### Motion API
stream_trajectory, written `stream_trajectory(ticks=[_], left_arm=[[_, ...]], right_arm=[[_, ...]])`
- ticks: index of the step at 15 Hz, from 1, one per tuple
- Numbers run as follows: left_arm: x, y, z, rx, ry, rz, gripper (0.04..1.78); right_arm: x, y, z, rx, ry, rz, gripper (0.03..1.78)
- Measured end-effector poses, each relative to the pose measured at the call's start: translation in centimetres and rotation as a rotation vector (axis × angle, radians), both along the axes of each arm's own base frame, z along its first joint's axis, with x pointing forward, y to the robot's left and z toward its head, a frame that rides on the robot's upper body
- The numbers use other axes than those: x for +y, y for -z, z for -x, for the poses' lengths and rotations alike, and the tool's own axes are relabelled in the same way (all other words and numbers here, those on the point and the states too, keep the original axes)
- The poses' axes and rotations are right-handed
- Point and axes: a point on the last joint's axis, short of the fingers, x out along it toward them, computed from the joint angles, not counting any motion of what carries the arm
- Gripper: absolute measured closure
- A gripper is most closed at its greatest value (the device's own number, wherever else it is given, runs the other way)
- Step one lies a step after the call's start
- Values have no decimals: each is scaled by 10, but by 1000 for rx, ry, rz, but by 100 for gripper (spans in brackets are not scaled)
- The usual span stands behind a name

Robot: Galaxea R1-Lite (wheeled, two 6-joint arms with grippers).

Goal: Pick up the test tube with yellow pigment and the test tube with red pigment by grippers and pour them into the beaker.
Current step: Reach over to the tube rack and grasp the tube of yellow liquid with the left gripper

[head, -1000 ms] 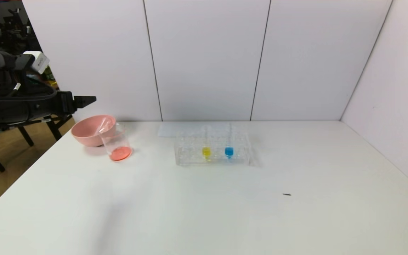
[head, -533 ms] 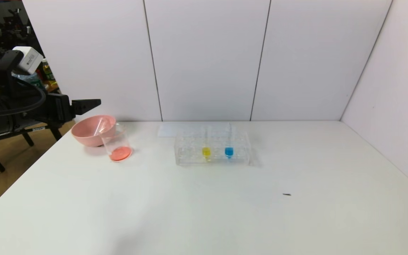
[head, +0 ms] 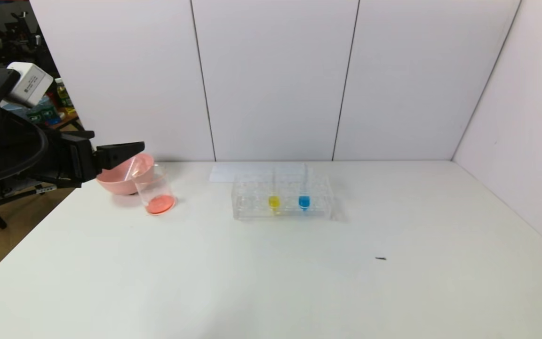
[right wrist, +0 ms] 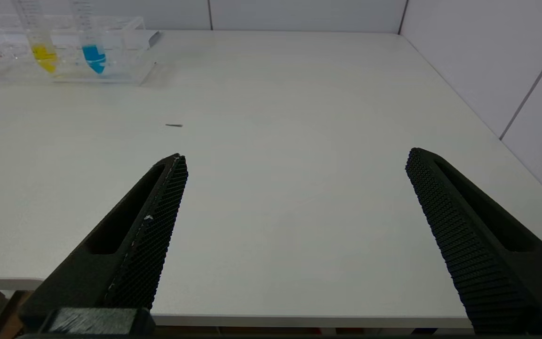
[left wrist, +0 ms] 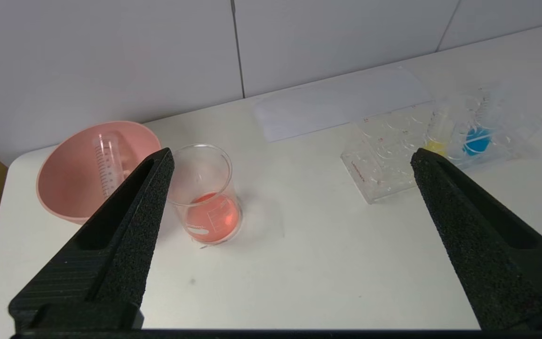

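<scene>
The test tube with yellow pigment (head: pixel 274 201) (left wrist: pixel 438 141) (right wrist: pixel 43 47) stands upright in the clear rack (head: pixel 252 207). The beaker (head: pixel 155 190) (left wrist: pixel 207 193) stands in front of the pink bowl and holds red-orange liquid at its bottom. A test tube with red pigment is out of view; only an empty clear tube (left wrist: pixel 106 160) lies in the bowl. My left gripper (head: pixel 137 148) (left wrist: pixel 292 157) hovers open and empty at the table's left edge, well above the bowl's rim. My right gripper (right wrist: pixel 294 157) is open and empty over the table's near edge, and does not show in the head view.
The pink bowl (head: pixel 115 181) (left wrist: pixel 59 197) sits at the back left, touching the beaker. A blue-liquid tube (head: pixel 304 201) (right wrist: pixel 93 52) stands beside the yellow one. A thin clear sheet (head: pixel 228 173) lies behind the rack. A small dark speck (head: pixel 381 258) is on the table.
My left arm has swung in toward the table and a little higher; its open gripper now overlaps the pink bowl's rim in the head view. Nothing on the table moved.
</scene>
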Motion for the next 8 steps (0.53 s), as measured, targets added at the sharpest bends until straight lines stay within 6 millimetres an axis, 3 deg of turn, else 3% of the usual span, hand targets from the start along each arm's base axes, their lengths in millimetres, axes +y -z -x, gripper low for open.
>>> stream_trajectory(ticks=[8], left_arm=[[-9,8,18,6,48,0,6]], right_arm=[[0,0,0,0,0,0,11]])
